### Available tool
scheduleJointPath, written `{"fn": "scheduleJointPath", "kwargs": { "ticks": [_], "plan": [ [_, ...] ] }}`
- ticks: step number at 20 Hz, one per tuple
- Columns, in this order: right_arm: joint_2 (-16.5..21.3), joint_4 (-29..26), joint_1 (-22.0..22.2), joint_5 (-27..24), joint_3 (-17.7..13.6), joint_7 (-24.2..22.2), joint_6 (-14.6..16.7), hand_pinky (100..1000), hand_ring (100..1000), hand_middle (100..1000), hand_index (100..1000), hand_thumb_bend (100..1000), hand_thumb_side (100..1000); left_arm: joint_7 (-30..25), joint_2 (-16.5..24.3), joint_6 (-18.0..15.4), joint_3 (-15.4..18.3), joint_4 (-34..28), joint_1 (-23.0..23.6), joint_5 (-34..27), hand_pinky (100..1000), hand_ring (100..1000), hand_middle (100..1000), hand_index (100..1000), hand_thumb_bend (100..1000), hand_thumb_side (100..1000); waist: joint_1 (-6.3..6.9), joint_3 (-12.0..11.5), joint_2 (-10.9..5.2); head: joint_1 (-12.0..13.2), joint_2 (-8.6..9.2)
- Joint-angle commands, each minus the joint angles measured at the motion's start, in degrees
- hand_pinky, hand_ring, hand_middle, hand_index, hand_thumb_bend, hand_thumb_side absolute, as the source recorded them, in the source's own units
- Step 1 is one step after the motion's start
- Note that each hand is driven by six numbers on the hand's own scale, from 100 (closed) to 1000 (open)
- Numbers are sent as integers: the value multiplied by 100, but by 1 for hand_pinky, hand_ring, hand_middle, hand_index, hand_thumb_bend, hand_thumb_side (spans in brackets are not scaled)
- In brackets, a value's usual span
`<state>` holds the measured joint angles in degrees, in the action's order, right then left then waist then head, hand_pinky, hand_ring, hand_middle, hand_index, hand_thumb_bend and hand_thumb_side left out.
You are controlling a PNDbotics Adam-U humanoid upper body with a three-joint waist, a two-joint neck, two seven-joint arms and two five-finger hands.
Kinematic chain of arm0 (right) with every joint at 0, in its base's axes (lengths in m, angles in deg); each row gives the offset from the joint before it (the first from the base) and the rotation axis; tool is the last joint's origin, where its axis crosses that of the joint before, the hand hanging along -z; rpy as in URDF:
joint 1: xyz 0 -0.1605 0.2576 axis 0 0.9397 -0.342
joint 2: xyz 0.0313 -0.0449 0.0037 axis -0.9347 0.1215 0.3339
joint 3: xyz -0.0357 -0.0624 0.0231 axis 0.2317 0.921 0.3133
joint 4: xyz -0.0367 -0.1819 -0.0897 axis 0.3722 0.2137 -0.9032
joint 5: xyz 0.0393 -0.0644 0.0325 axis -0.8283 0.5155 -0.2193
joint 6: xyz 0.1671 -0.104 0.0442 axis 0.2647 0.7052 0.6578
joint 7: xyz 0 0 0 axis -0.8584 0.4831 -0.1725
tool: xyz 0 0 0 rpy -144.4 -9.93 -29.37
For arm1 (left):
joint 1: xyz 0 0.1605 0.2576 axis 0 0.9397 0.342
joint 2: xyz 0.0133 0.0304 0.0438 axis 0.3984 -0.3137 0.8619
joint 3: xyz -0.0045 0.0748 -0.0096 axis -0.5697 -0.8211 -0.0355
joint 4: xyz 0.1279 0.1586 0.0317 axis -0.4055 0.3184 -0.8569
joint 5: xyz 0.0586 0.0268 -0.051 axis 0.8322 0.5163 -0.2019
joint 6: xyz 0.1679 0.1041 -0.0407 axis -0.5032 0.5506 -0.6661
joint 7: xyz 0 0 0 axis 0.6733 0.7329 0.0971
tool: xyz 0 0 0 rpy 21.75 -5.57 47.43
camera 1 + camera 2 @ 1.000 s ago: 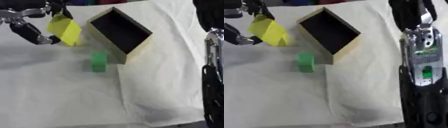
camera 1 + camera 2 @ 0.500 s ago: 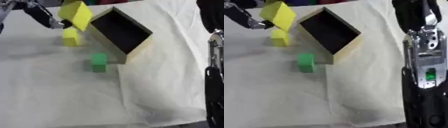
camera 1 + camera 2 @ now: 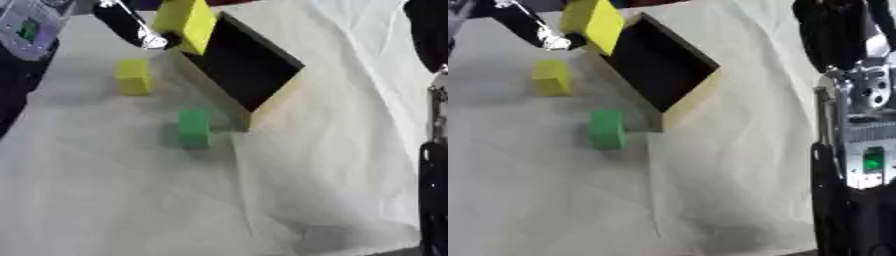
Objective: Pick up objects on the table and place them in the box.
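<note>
Right robot hand (image 3: 846, 35) idle at right edge, fingers unclear, cannot tell. Green block (image 3: 193, 128) on white-clothed bench (image 3: 105, 200) just beside box (image 3: 249, 75) near wall; likely light, rigid, take flat sides. Small yellow block (image 3: 133, 76) farther left, open room around. Left robot hand (image 3: 131, 27) pinching large yellow block (image 3: 186, 22) above box far-left rim; rim needs clearing.

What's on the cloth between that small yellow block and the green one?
Nothing: in the left eye view only bare white cloth separates the small yellow block from the green block.

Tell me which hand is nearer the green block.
Left. The left hand is up by the box, holding the yellow block, beyond the green block. The right hand is visible at the right edge.
</note>
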<state>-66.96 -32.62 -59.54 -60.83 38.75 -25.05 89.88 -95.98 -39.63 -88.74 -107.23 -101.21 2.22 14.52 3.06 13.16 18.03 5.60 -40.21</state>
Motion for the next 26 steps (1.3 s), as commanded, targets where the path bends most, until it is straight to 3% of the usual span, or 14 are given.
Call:
{"fn": "scheduleJointPath", "kwargs": {
  "ticks": [1, 13, 26],
  "plan": [
    [-58, -195, -144, -65, 40, -51, 4, 793, 774, 595, 728, 100, 1000, 142, -171, -73, 199, 316, -316, 213, 505, 520, 383, 523, 100, 254, -12, 85, -66, 136, 151],
    [-146, -331, -267, -141, 84, -130, -53, 793, 775, 595, 727, 100, 1000, 717, -591, -547, 504, 1219, -742, 1088, 509, 523, 388, 524, 100, 267, 166, 542, 145, 340, 409],
    [-103, -347, -264, -178, 61, -123, -99, 794, 775, 594, 727, 100, 1000, 792, -624, -973, 419, 1731, -567, 1937, 519, 539, 399, 534, 100, 199, 195, 569, 199, 338, 333]
  ]
}}
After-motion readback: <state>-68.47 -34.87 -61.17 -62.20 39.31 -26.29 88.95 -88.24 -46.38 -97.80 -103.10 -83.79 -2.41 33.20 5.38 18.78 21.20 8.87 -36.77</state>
